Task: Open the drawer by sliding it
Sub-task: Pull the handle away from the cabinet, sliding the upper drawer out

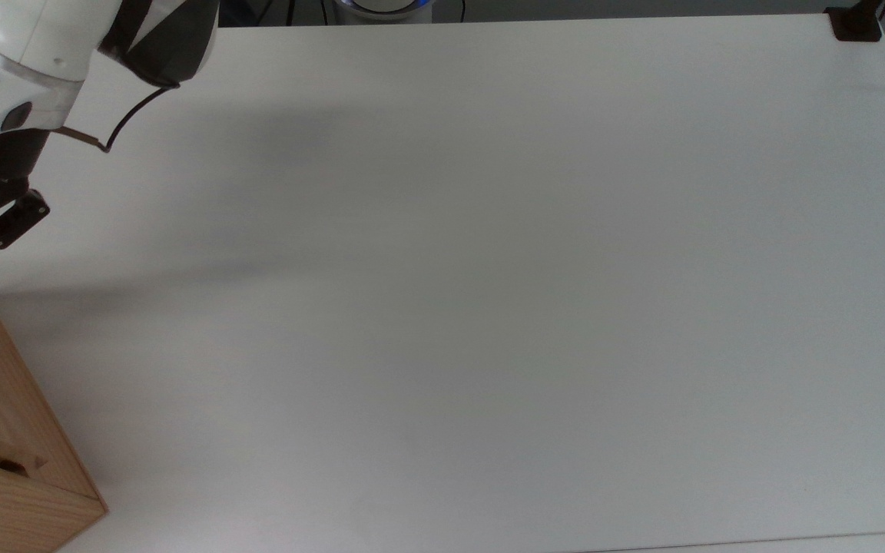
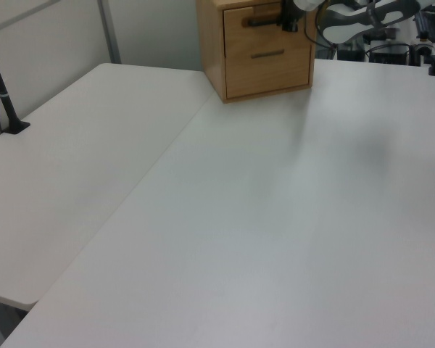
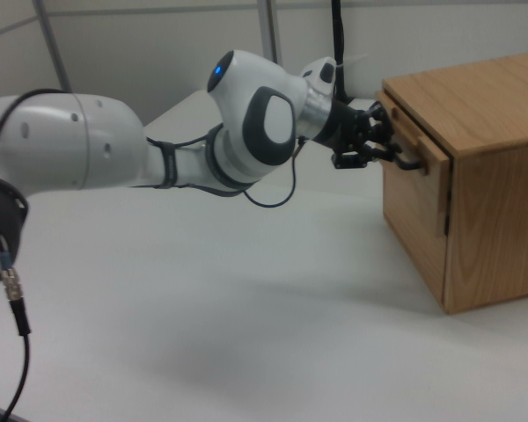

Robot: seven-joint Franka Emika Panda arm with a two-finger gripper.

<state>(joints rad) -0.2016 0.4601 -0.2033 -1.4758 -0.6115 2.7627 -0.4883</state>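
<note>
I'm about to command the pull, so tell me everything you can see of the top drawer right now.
The top drawer is light wood with a flat front panel and a black bar handle. In the right view its front stands slightly proud of the wooden cabinet, so it is a little open. The gripper is at the handle, fingers around the bar. A second drawer below stays flush.

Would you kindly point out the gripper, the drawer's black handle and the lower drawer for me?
gripper (image 3: pixel 380 139), right view, between its fingertips at the handle.
black handle (image 2: pixel 262 22), left view, middle of the bar.
lower drawer (image 2: pixel 268 71), left view, front panel below its pull.
</note>
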